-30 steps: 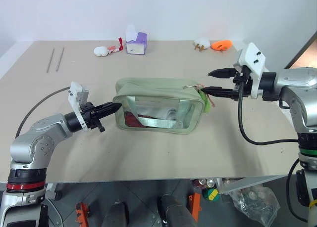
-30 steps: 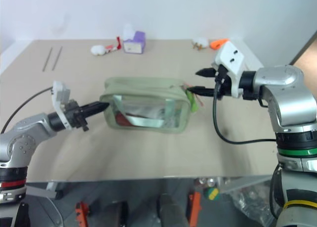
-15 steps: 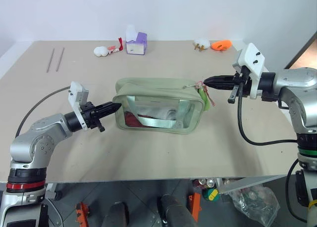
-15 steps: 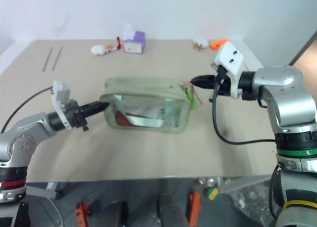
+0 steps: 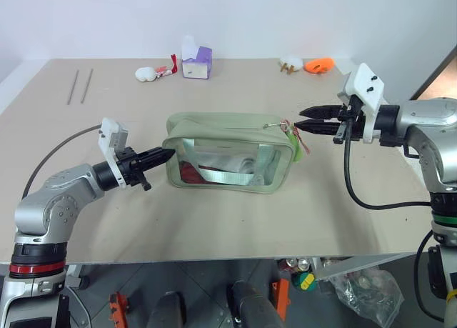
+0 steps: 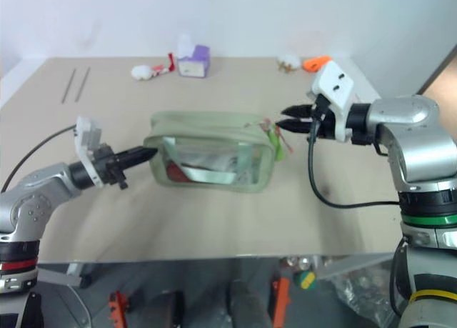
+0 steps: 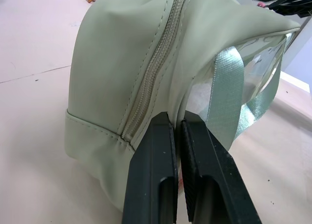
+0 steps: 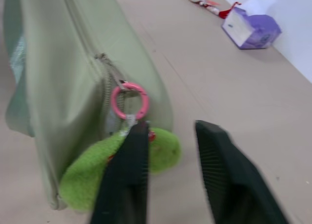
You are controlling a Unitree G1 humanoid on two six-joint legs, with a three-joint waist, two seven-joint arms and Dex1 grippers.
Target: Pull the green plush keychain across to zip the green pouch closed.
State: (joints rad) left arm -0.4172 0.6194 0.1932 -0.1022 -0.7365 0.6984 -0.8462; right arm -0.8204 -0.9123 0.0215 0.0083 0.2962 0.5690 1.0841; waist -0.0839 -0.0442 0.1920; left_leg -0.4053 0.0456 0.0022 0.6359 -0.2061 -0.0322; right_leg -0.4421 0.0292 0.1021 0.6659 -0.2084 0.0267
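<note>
The pale green pouch (image 5: 228, 155) lies in the middle of the table, and its zipper slider sits at its right end. The green plush keychain (image 8: 163, 148) hangs from a pink ring (image 8: 129, 101) at that end, with its red cord (image 5: 304, 143) trailing down. My right gripper (image 5: 298, 119) hovers just right of the ring. It is open, with one finger (image 8: 126, 175) over the plush and nothing between the two. My left gripper (image 5: 166, 156) is shut on the pouch's left end (image 7: 146, 112), by the zipper's start.
At the back of the table stand a purple-and-white box (image 5: 196, 62), a white plush toy (image 5: 146, 73) and an orange object (image 5: 319, 65). Two thin rods (image 5: 82, 85) lie at the far left. The table's front edge is well below the pouch.
My right gripper shut at the keychain's ring half a second ago and has opened again. The plush hangs back down at the pouch's end. The left arm has stayed still.
</note>
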